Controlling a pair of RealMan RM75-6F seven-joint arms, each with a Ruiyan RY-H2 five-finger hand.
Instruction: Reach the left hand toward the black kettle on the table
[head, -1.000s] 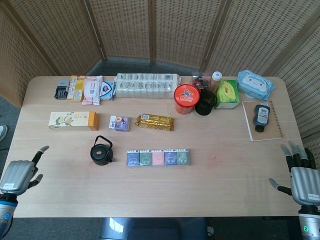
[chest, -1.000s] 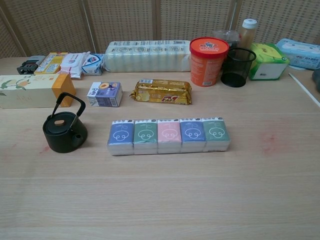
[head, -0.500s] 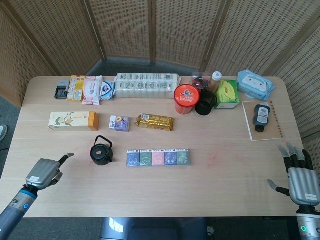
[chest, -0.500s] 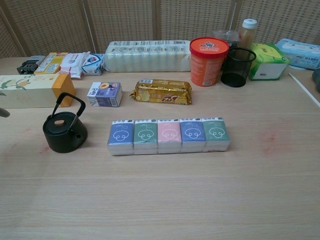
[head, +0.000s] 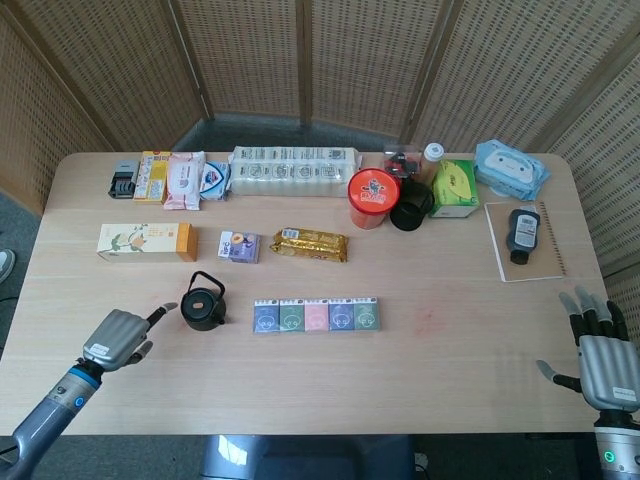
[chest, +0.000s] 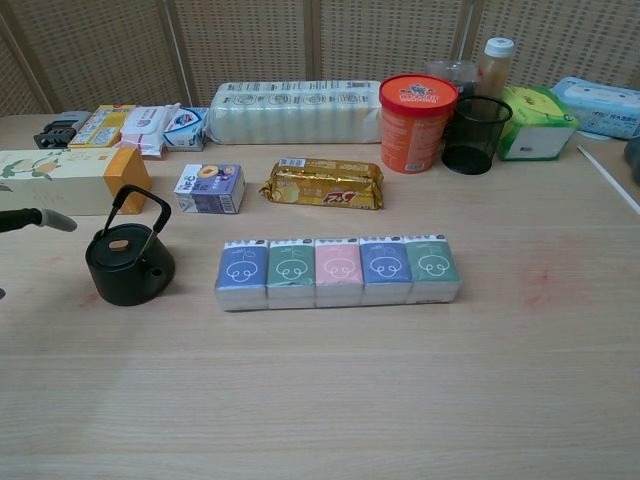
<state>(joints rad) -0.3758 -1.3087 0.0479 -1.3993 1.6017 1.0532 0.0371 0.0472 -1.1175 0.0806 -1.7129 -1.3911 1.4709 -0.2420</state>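
Note:
The black kettle (head: 203, 305) stands on the left half of the wooden table (head: 450, 330), its wire handle raised; the chest view shows the kettle (chest: 128, 265) too. My left hand (head: 120, 338) hovers low over the table just left of the kettle, fingers apart and holding nothing. One fingertip (head: 165, 309) points at the kettle with a small gap between them. In the chest view one finger (chest: 38, 218) and the tip of a second of that hand enter from the left edge. My right hand (head: 604, 358) is at the table's near right corner, fingers spread and empty.
A row of small tissue packs (head: 316, 315) lies just right of the kettle. Behind it are a long yellow box (head: 146, 241), a small purple box (head: 238, 246) and a gold packet (head: 311, 244). A red canister (head: 368, 197) and a black mesh cup (head: 408, 211) stand further back.
My left hand has moved lower, away from the table's near left corner and rightwards, ending close beside the kettle. The right hand has barely shifted. The kettle has not moved.

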